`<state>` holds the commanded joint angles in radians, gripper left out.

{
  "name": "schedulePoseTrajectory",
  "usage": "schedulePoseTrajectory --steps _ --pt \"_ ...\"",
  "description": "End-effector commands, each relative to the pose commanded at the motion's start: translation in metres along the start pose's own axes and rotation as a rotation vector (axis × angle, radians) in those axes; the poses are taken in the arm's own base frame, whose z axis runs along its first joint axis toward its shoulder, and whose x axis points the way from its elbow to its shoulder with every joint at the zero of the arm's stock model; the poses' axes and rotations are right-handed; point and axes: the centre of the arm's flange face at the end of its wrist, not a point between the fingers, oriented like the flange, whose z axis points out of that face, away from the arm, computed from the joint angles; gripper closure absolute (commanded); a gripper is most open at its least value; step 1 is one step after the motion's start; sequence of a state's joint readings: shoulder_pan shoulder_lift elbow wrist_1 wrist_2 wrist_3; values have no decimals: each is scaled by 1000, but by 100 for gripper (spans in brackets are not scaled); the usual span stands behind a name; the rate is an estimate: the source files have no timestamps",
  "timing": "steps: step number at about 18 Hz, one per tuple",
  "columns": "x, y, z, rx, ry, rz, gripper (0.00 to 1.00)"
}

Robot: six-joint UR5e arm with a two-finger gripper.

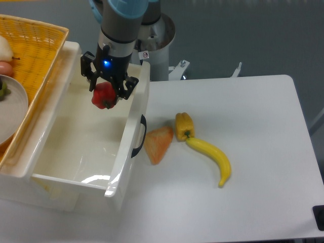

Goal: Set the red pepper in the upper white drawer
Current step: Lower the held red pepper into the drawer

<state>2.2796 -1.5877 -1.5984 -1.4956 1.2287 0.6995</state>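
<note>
The red pepper [104,96] is small and glossy and hangs between my gripper's fingers. My gripper [105,94] is shut on it and holds it above the inside of the upper white drawer [61,162], near the drawer's far right corner. The drawer is pulled open, with its dark curved handle [140,136] on the front wall facing the table. The drawer's inside looks bare below the pepper.
A yellow woven basket [38,45] with a plate and some food sits on top at the left. On the white table lie an orange wedge-shaped piece [159,144], a yellow pepper [184,125] and a banana [212,159], right of the drawer.
</note>
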Motion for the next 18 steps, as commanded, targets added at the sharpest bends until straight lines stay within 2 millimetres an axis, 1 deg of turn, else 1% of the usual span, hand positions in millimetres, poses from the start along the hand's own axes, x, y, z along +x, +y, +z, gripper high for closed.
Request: schedulePoseTrajectory --steps 7,11,18 --pt "-1 -9 23 -34 29 10 48" --pt "3 -14 35 -51 43 22 48" --pt "-1 -16 44 -64 54 21 47"
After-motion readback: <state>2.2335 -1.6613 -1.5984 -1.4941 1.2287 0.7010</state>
